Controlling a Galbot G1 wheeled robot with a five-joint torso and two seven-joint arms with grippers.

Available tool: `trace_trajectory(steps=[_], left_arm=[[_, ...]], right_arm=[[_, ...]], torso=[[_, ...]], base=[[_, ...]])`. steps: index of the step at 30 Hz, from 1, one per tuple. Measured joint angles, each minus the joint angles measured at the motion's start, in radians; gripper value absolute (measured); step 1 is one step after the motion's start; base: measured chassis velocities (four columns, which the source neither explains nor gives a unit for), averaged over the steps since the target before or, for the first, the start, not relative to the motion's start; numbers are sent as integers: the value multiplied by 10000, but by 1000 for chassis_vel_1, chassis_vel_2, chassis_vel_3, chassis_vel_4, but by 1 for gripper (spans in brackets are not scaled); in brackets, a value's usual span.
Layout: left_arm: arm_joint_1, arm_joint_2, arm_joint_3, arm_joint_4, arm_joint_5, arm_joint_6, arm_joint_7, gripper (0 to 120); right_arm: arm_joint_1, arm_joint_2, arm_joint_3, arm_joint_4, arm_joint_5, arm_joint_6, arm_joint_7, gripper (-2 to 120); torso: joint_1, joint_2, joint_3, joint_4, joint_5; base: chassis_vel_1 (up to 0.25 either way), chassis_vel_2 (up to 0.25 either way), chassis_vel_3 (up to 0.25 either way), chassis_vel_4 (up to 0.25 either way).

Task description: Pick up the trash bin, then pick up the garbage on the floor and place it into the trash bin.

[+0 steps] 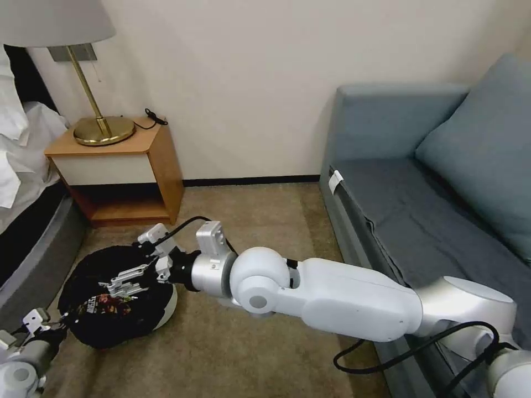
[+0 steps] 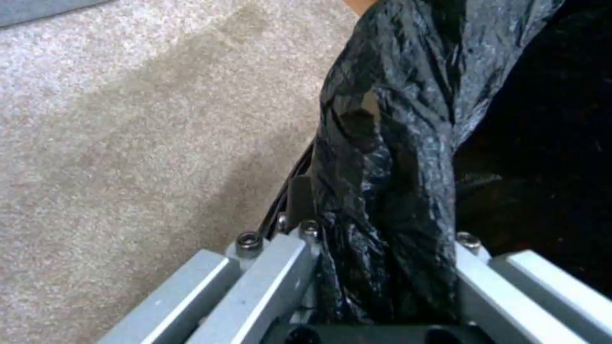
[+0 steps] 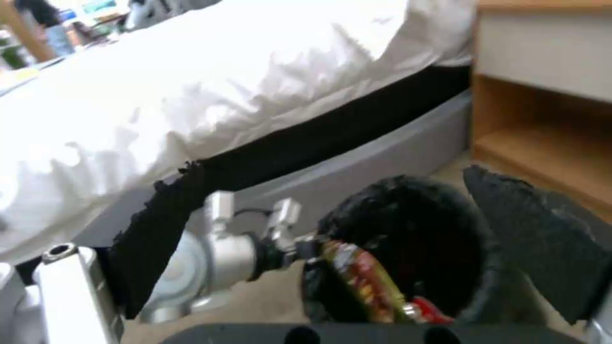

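From the head view, the trash bin [image 1: 113, 301] is seen on the carpet at the near left, between the bed [image 1: 22, 166] and the sofa [image 1: 431, 210], in front of the nightstand [image 1: 119, 166]. Its black bag is draped over the rim, and a colourful snack wrapper [image 1: 105, 305] lies inside. The right claw [image 1: 130, 281] is reached across over the bin's mouth, its fingers set wide apart with nothing seen between them. The left claw [image 1: 55, 326] is placed at the bin's near-left rim.

In the left wrist view, what the head view leaves unclear is shown: the left claw [image 2: 382, 267] is clamped on a bunched fold of the black bag [image 2: 389, 157], with carpet [image 2: 140, 134] beside it.

In the right wrist view, the bin [image 3: 408, 229] is seen from the right side, the wrapper [image 3: 363, 282] and a red piece [image 3: 430, 310] lying in it, and the left claw [image 3: 306, 246] is seen at its rim, with the bed [image 3: 223, 86] behind.
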Motion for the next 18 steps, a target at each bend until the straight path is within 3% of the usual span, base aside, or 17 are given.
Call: trace_trajectory(steps=[5, 10, 18], left_arm=[[5, -36, -14, -31, 93, 1, 81, 4], [-30, -37, 4, -140, 204, -14, 180, 23], [-9, -1, -134, -446, 743, -417, 531, 47]], right_arm=[[-181, -718, 413, 317, -689, 119, 351, 100], [-665, -1895, 1116, 746, -1510, 189, 386, 100], [-2177, -2772, 2482, 968, -3055, 307, 564, 100]], torso=[[-1, 0, 0, 3, -3], [0, -1, 1, -7, -8], [0, 0, 1, -1, -5]], base=[[0, 0, 0, 0], [0, 0, 0, 0], [0, 0, 0, 0]])
